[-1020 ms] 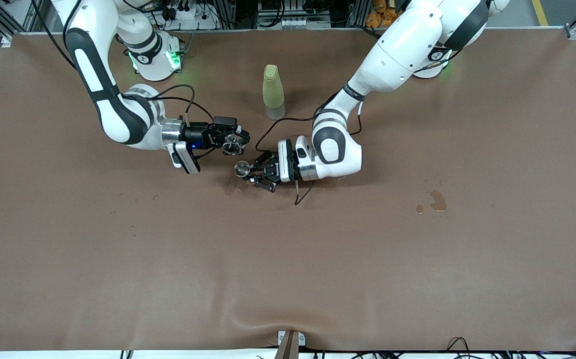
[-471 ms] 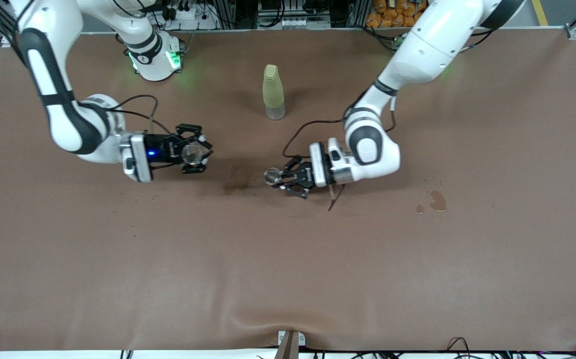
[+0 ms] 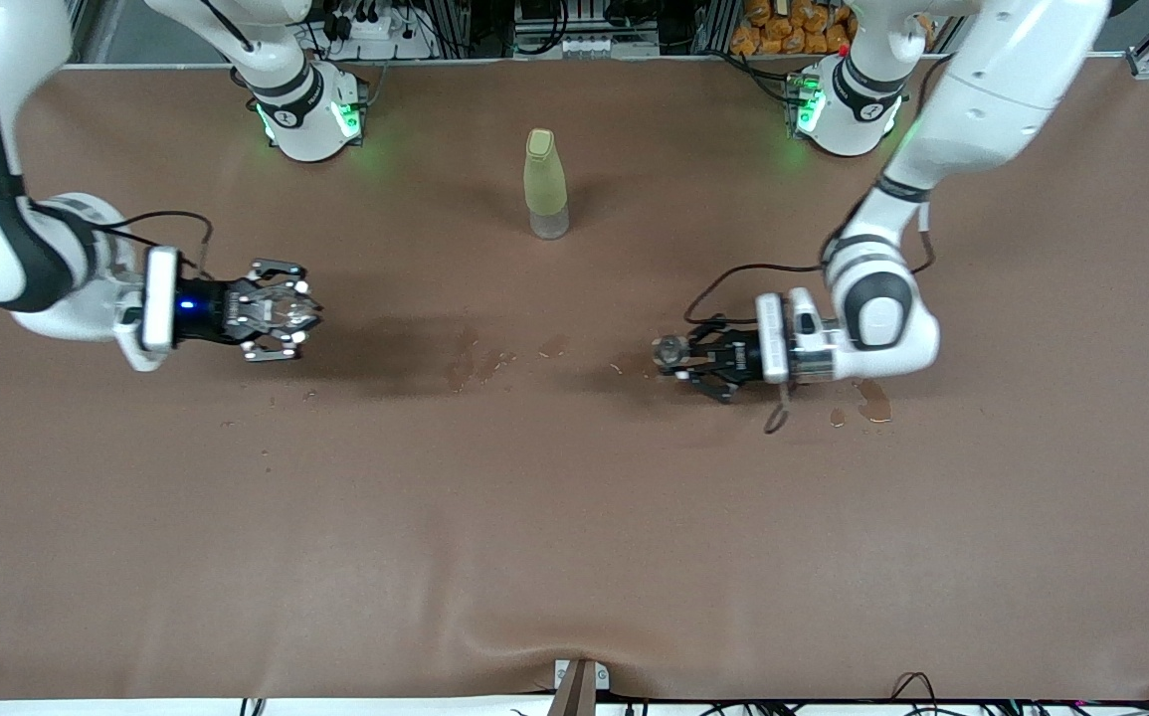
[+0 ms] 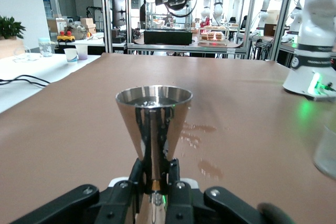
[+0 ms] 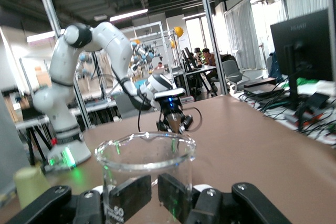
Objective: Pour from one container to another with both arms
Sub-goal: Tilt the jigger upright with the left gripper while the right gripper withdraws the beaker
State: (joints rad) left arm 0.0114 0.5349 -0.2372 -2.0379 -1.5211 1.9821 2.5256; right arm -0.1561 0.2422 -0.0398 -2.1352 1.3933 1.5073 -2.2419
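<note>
The left gripper (image 3: 681,356) is over the tabletop (image 3: 574,557) toward the left arm's end, its jaws clamped on the narrow waist of a polished steel jigger (image 4: 153,129). The jigger stands upright with its cone mouth level, which looks like the way to keep whatever it holds from slopping out.

The right gripper (image 3: 281,320) is over the right arm's end of the tabletop, its jaws closed on the lower wall of a clear glass beaker (image 5: 143,174). The beaker is upright too, its rim free of the jaws so that it can take or give a pour.

The two vessels are well apart, with wet stains (image 3: 479,358) on the brown cover between them and another dark patch (image 3: 872,400) just beside the left gripper; spilled liquid seems the likely cause.

A pale green bottle (image 3: 545,183) stands capped and untouched, farther from the front camera than both grippers, roughly midway between the arms' bases. Whether pouring is finished cannot be judged from here.
</note>
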